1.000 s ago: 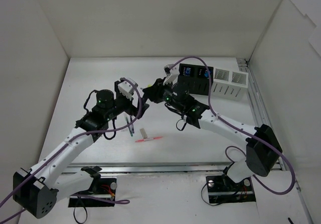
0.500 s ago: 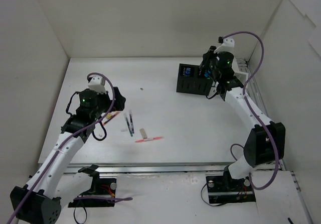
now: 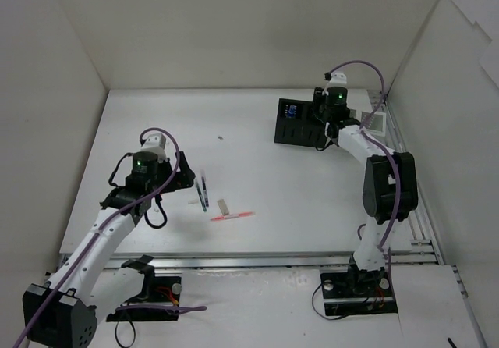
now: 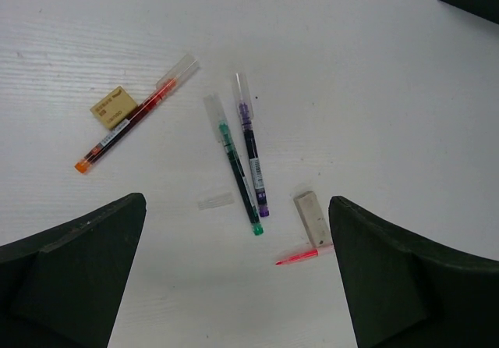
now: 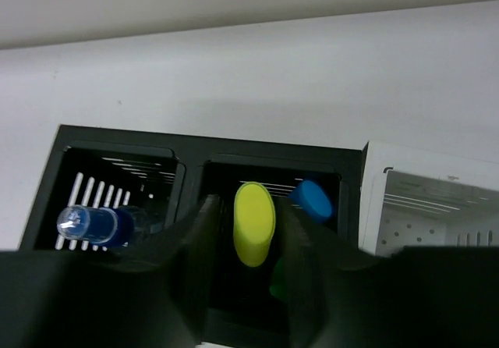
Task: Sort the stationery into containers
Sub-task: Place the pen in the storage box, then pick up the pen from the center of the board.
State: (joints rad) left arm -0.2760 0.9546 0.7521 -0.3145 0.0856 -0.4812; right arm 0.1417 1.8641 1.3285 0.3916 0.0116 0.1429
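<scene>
My right hand: jaws flank yellow highlighter in black box, right compartment, directly below; gripping or released, I cannot tell. My left hand: spread wide, dark pens on desk beneath. Step: depositing. Next, likely: lift straight clear.

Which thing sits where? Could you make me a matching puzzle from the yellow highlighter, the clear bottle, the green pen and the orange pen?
Things:
1. yellow highlighter
2. clear bottle
3. green pen
4. orange pen

Places:
A. on the table, touching a tan block
B. between the fingers of the right gripper
C. in the black box, left compartment as the wrist camera sees it
D. on the table beside the purple pen

Pairs: 1-B, 2-C, 3-D, 4-A
</scene>
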